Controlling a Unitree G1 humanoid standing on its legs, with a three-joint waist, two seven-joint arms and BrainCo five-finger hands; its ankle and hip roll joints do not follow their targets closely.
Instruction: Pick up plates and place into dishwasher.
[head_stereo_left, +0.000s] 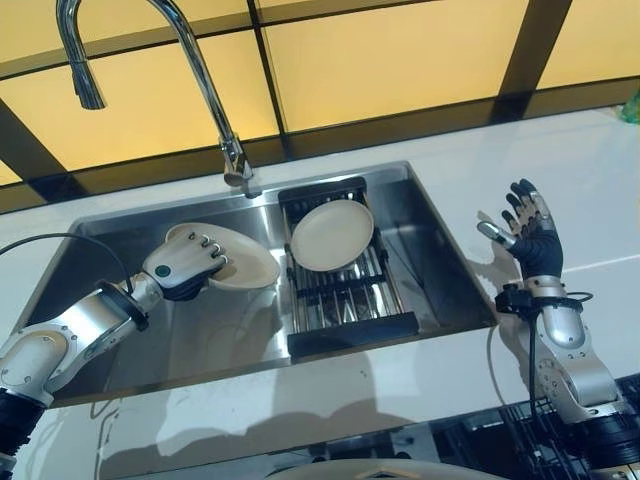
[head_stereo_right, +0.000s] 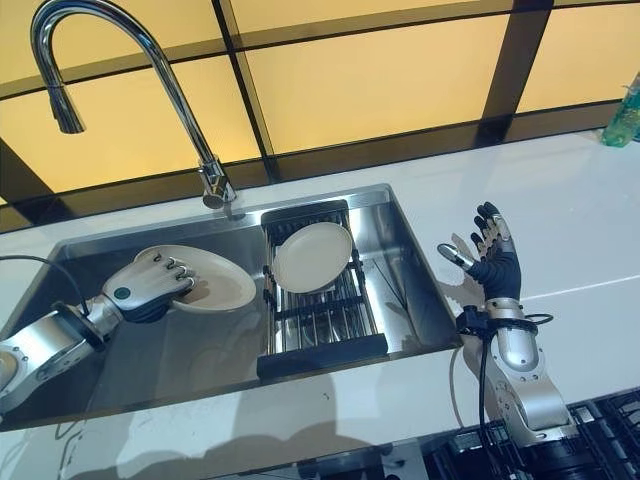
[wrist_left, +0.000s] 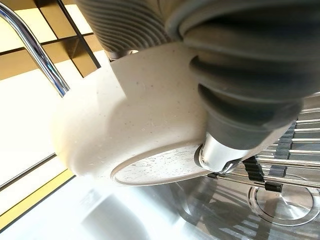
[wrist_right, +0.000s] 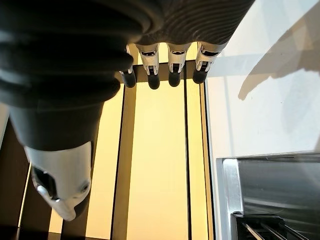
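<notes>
The left hand (head_stereo_left: 183, 267) is gripping a cream plate (head_stereo_left: 240, 262) tilted over the sink (head_stereo_left: 420, 260), face toward the rack (head_stereo_left: 345, 290), while the right hand (head_stereo_left: 530, 235) is hovering with fingers spread.

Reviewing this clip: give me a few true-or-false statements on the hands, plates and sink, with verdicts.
1. The left hand grips a plate in the sink. True.
2. The right hand holds a plate. False: it is open and empty, over the counter.
3. A second plate leans on the rack. True.
4. The rack sits on the counter. False: it is inside the sink.
5. The faucet runs water. False: no water is visible.
</notes>
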